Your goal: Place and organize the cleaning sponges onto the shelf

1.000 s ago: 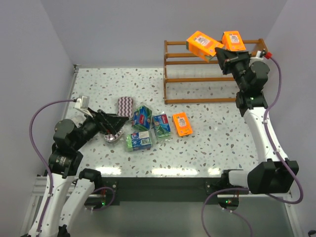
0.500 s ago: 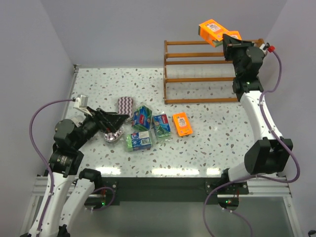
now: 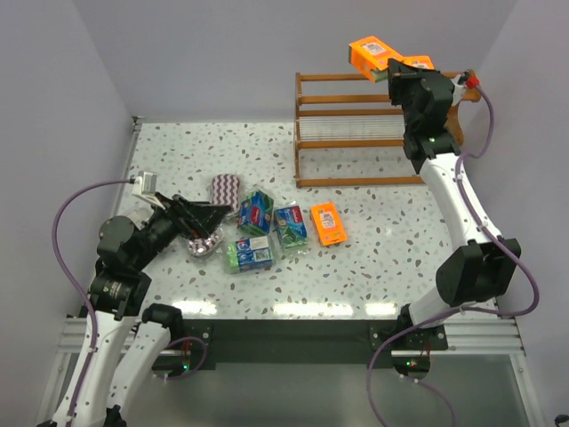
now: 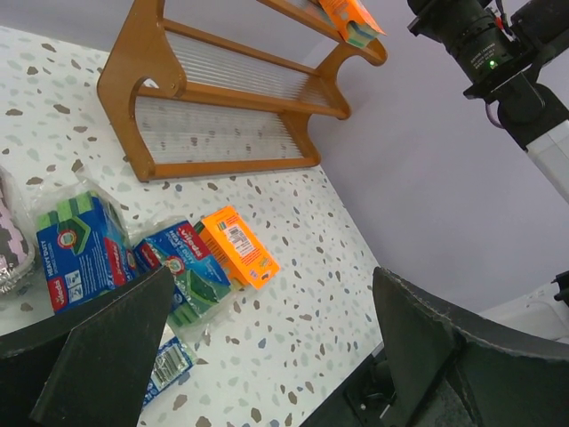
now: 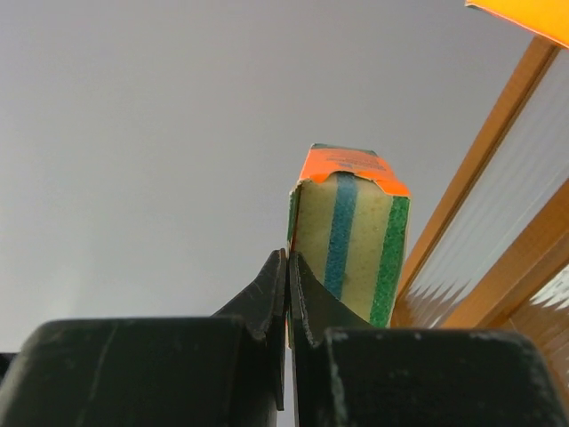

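Shelf [image 3: 356, 182] stands at the far right of the desk [image 3: 400, 267] in my overhead view. My right tool [image 3: 392, 73] is up above its top tier, clenched on an orange pack [image 3: 371, 52] that hangs tilted over the top rail. A second orange pack [image 3: 419, 62] shows just beside the tool at that rail, mostly hidden. A third orange pack [image 3: 327, 222] lies flat on the desk in front of the shelf. Three blue-green packs [image 3: 256, 212] cluster mid-desk, with a zigzag pad [image 3: 226, 189] just left of them. My left tool [image 3: 218, 222] hovers high beside that cluster, over a clear bag [image 3: 203, 247] I can barely make out.

Left wrist: the left fingers [image 4: 107, 356] are spread wide with nothing between them. Blue-green packs and the third orange pack lie ahead, the shelf beyond.

Right wrist: the right fingers [image 5: 271, 294] pinch the orange wrapper's edge. The pack's striped yellow, blue and green end faces me, with shelf rails to the right.
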